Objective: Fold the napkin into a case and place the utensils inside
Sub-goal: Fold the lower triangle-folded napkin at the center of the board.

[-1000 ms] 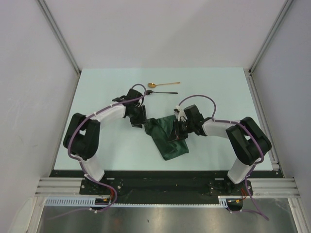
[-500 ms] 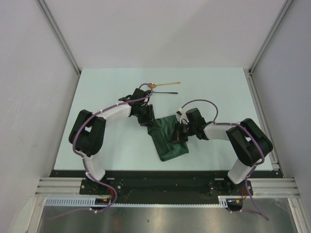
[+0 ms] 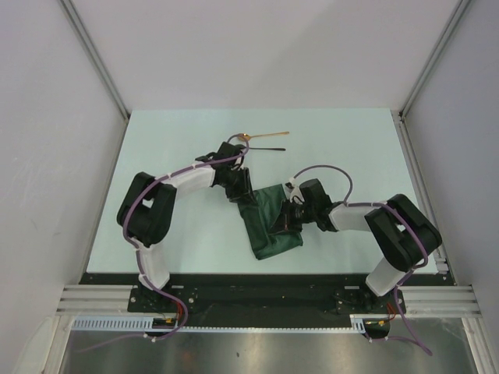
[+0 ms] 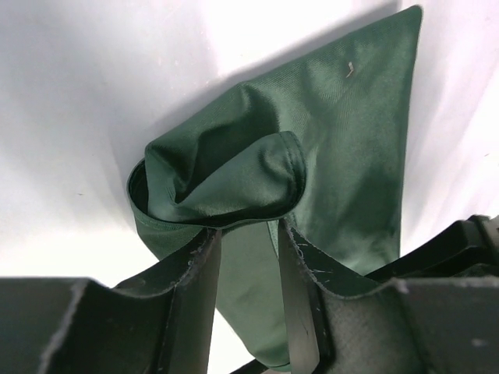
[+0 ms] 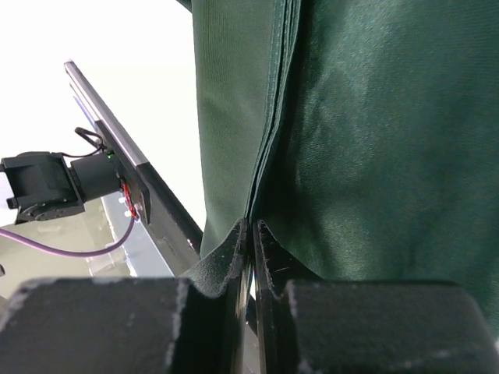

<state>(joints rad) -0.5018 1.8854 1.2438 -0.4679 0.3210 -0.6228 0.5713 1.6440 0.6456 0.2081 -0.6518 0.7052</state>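
Note:
The dark green napkin [image 3: 269,232] lies folded into a long layered shape in the middle of the table, slanting toward the near edge. My left gripper [image 3: 242,192] is at its far-left end. In the left wrist view its jaws [image 4: 248,227] stand open astride the cloth, just behind a rolled-up corner [image 4: 226,175]. My right gripper [image 3: 282,221] is at the napkin's middle, shut [image 5: 252,223] on the layered hem [image 5: 269,132]. The gold spoon [image 3: 263,135] and the black spoon [image 3: 263,148] lie side by side on the table beyond the left gripper.
The pale table [image 3: 171,226] is closed in by grey walls on the left, right and back. A black rail [image 5: 140,183] runs along the near edge, close to the napkin's near end. My left arm's wrist passes right by the spoons' bowls.
My left arm has reached right and forward to the napkin's far-left end. The right gripper has closed on the hem in the napkin's middle and shifted slightly toward the near side.

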